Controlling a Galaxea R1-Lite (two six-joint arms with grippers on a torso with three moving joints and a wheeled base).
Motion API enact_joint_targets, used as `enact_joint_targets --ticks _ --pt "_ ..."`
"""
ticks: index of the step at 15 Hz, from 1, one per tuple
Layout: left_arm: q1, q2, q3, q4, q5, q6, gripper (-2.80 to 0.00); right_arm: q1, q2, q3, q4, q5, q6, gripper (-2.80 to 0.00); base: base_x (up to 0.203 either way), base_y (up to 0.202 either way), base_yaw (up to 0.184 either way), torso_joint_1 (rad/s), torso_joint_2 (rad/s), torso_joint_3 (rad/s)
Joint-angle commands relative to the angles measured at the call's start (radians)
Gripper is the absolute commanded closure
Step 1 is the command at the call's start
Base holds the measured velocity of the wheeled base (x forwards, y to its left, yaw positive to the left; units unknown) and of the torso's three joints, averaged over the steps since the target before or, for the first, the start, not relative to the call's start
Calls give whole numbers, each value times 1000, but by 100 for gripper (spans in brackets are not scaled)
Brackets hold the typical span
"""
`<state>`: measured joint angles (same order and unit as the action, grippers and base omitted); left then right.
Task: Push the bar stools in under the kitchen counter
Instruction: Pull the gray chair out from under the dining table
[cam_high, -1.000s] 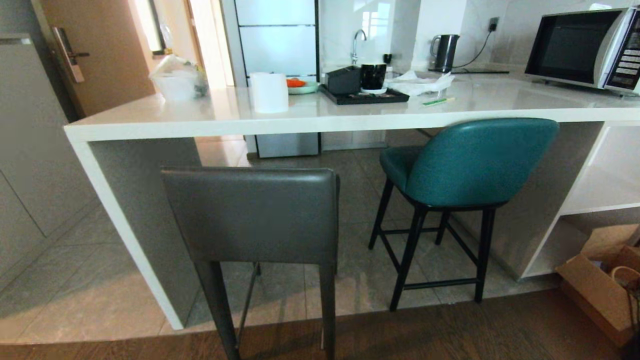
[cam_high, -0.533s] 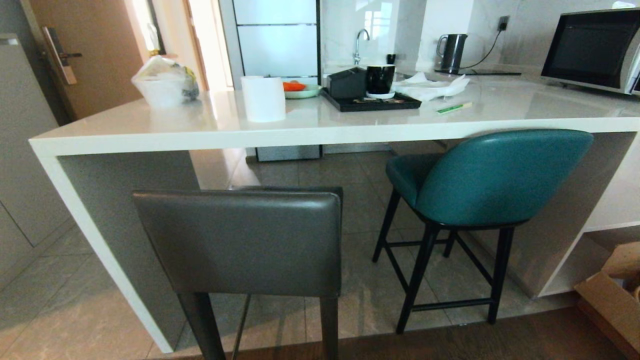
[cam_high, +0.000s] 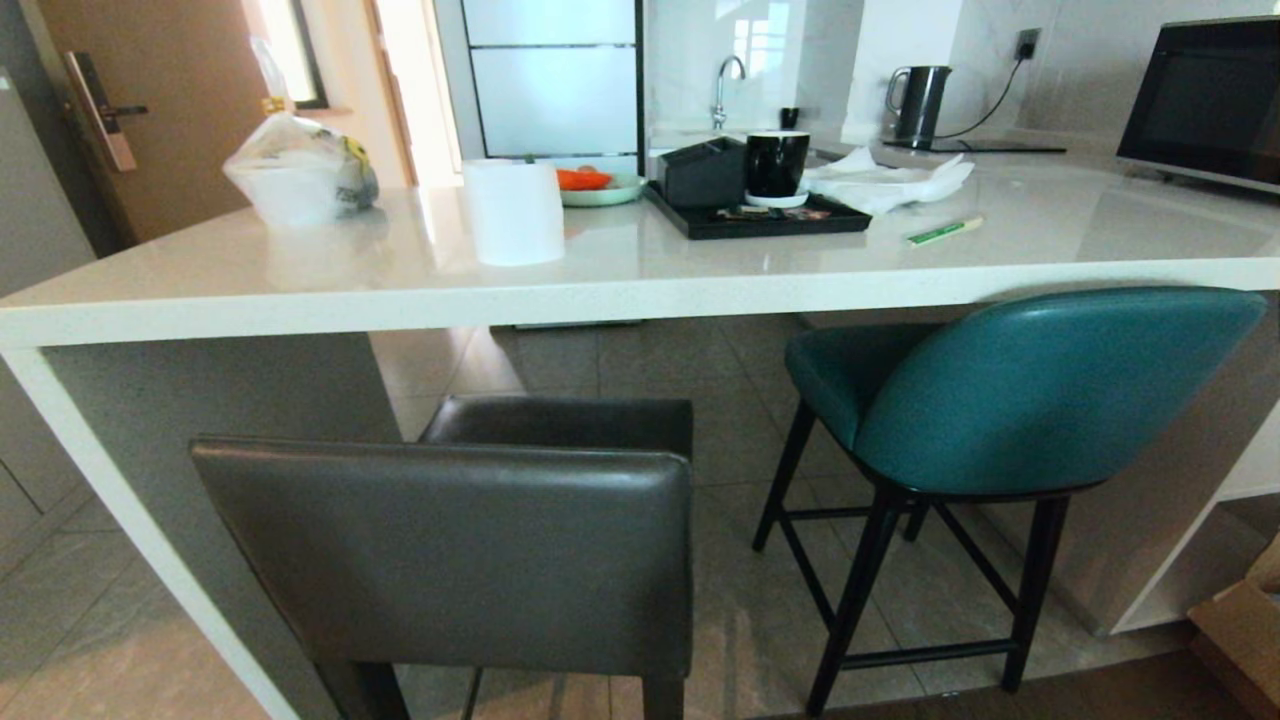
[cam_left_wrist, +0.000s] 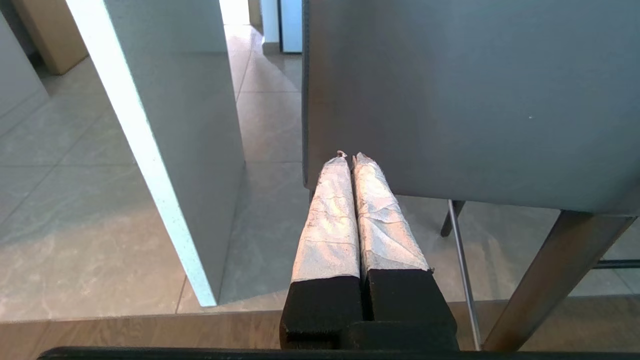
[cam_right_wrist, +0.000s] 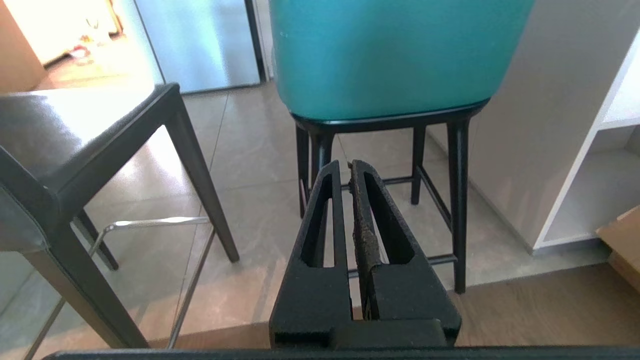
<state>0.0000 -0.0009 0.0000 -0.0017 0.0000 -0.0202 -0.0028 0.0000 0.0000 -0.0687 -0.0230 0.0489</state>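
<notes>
One black tray (cam_high: 700, 222) upper centre carries a black mug (cam_high: 777, 163); left gripper (cam_left_wrist: 349, 157) closed, empty, nearing the grey stool (cam_left_wrist: 470, 100); right gripper (cam_right_wrist: 350, 167) closed too.

**Clutter and fittings around the kitchen**

At the upper left of the head view a brown wooden door (cam_high: 170, 110) carries a silver lever lock (cam_high: 95, 108). A clear plastic bag of food (cam_high: 300, 180) sits left of centre, with a white paper roll (cam_high: 515, 212) standing upright to its right. Behind the roll lies a pale green plate holding something orange (cam_high: 597, 187). A flat black tray (cam_high: 760, 213) bears a black mug (cam_high: 777, 165) and a black box (cam_high: 703, 172). Right of the tray lie crumpled white napkins (cam_high: 885, 182) and a green-and-white packet (cam_high: 944, 231). A dark electric kettle (cam_high: 920, 102), a chrome tap (cam_high: 727, 88) and a black microwave (cam_high: 1205, 100) fill the upper right; a brown cardboard box (cam_high: 1240, 630) shows at the lower right edge.
</notes>
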Motion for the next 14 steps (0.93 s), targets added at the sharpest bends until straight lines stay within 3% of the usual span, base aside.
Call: enact_joint_targets --ticks 1,7,11,13,14 --pt "2 -1 2 0 0 2 0 0 -1 25 0 0 0 0 0 0 0 0 0 0" --pt "2 -1 -11 10 0 25 0 0 3 4 42 -8 -10 0 0 0 0 0 0 0" --pt "-22 230 -245 6 -30 19 0 1 253 -301 120 -24 76 0 0 0 0 0 0 0" --pt "-140 362 -334 2 -41 -2 0 2 382 -402 137 31 30 0 0 0 0 0 0 0" --pt "-231 383 -351 3 -42 -16 0 -1 418 -413 142 122 -23 0 0 0 0 0 0 0"
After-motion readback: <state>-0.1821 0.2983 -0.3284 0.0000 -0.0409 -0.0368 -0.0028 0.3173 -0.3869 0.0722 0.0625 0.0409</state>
